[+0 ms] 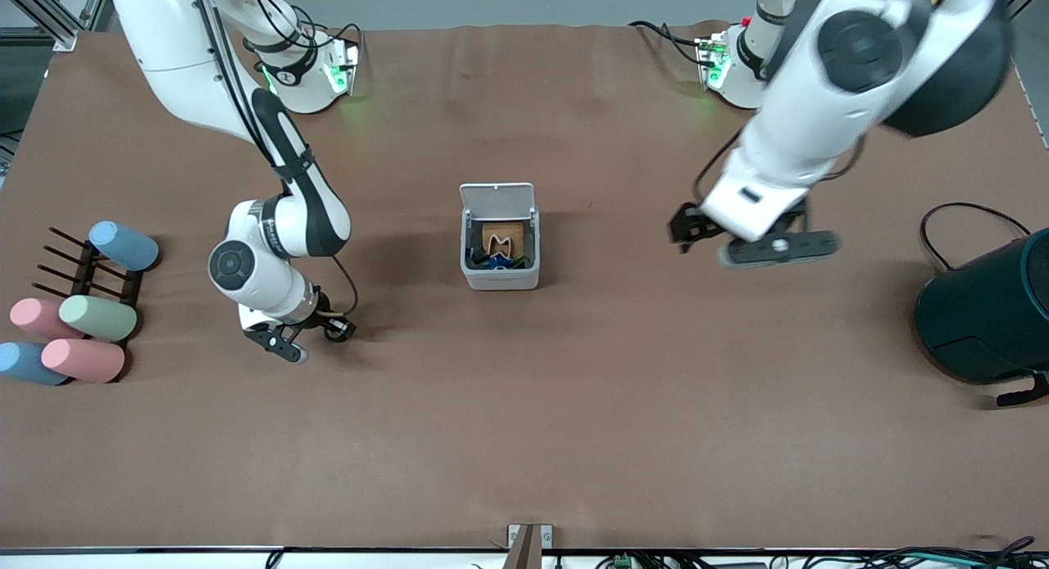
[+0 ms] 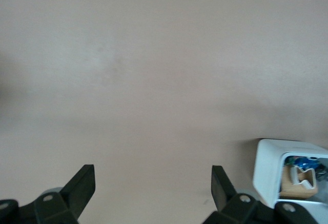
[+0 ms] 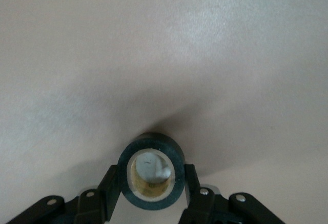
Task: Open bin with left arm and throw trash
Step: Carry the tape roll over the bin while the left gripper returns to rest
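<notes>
The small white bin (image 1: 500, 280) stands mid-table with its lid (image 1: 497, 196) hinged up and open. Inside lie a white hourglass-shaped frame (image 1: 497, 241) and a dark lump (image 1: 492, 262). My right gripper (image 1: 321, 334) is low over the table toward the right arm's end, shut on a black ring with a pale centre (image 1: 339, 329). The right wrist view shows the ring (image 3: 151, 141) clamped in that gripper (image 3: 151, 179). My left gripper (image 1: 685, 226) hangs open and empty over the table between the bin and the drum. The left wrist view shows the gripper (image 2: 152, 185) and the bin (image 2: 267, 170).
Several pastel cylinders (image 1: 98, 317) lie on a black rack (image 1: 82, 266) at the right arm's end. A big dark teal drum (image 1: 987, 311) with a black cable (image 1: 967, 212) stands at the left arm's end. Brown mat (image 1: 524, 430) covers the table.
</notes>
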{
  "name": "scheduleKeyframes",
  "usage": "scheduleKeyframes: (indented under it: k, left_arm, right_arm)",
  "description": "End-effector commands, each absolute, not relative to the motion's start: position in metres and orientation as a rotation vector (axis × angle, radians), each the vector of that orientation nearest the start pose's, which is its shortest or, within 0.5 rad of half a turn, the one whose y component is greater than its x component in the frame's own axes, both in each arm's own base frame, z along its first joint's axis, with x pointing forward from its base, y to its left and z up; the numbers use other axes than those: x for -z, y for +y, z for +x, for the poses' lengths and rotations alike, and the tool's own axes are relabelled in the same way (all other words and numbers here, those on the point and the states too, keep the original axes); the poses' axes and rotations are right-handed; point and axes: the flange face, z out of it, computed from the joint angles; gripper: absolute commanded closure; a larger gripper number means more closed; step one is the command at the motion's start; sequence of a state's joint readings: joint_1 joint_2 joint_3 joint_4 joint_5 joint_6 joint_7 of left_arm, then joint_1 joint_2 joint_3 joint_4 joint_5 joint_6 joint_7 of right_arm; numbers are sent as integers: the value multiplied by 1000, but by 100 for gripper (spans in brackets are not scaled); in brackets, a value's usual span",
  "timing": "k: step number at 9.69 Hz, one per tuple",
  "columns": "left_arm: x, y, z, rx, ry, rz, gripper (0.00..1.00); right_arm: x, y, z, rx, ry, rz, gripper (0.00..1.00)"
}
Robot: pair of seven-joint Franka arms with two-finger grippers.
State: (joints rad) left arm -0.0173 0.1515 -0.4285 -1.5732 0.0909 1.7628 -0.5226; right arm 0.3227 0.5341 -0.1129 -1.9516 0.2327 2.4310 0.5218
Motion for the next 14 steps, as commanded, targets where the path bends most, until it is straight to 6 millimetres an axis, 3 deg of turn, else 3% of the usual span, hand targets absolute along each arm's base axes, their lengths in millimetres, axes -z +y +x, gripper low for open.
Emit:
scheduleKeyframes:
  k: [1,2,3,5,6,7,10,13,14]
  left_arm:
    - [-581,-201,560,83,-51,-3130,0]
    - [-606,-173,566,69,2,-3136,0]
    - [-615,-147,567,31,121,-3122,0]
    - [-619,-89,574,5,228,-3093,0]
    - [-620,-70,578,20,204,-3102,0]
    - [-623,-59,580,43,165,-3116,0]
    - [-642,-36,552,71,74,-3168,0]
    - [-640,-35,537,88,65,-3166,0]
    - [-639,-34,534,105,53,-3166,0]
  right_arm:
    - [-309,124,601,-249,772,-2933,89]
    - [-335,142,596,-330,783,-2933,89]
    - [-350,182,584,-332,799,-2937,89]
    - [-353,267,553,-335,782,-2954,89]
    - [-354,306,534,-359,743,-2943,89]
    - [-358,337,519,-361,680,-2934,88]
    - [-362,399,484,-293,592,-2933,87]
    - [-356,435,469,-195,562,-2899,83]
    - [-351,442,463,-201,545,-2909,72]
